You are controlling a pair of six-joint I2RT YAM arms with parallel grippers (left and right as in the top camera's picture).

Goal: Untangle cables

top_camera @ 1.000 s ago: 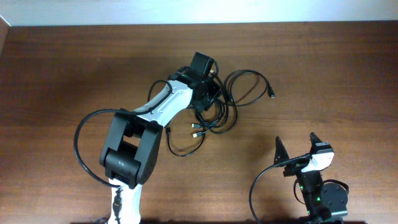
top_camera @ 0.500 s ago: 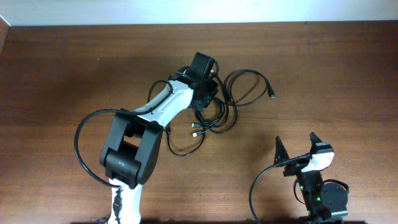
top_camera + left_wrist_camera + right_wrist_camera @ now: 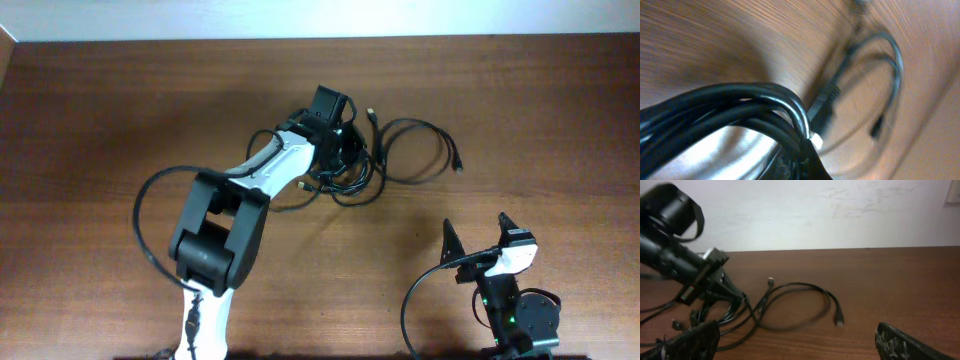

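The left pincer (image 3: 343,148) is reaching out to the far middle of the brown wooden surface (image 3: 100,120). It is grasping the cables (image 3: 365,182), which are lying in a black tangle just beside it. In the left wrist view, a few black strands (image 3: 740,100) are bunching together very close to the camera, up off the wood. One big loop (image 3: 418,122) is spreading out to the right of the tangle and is ending in a small plug (image 3: 459,167). The right pincer (image 3: 474,224) is sitting near the front right, well apart from the cables. Its two fingers (image 3: 692,340) are standing wide apart and are holding nothing.
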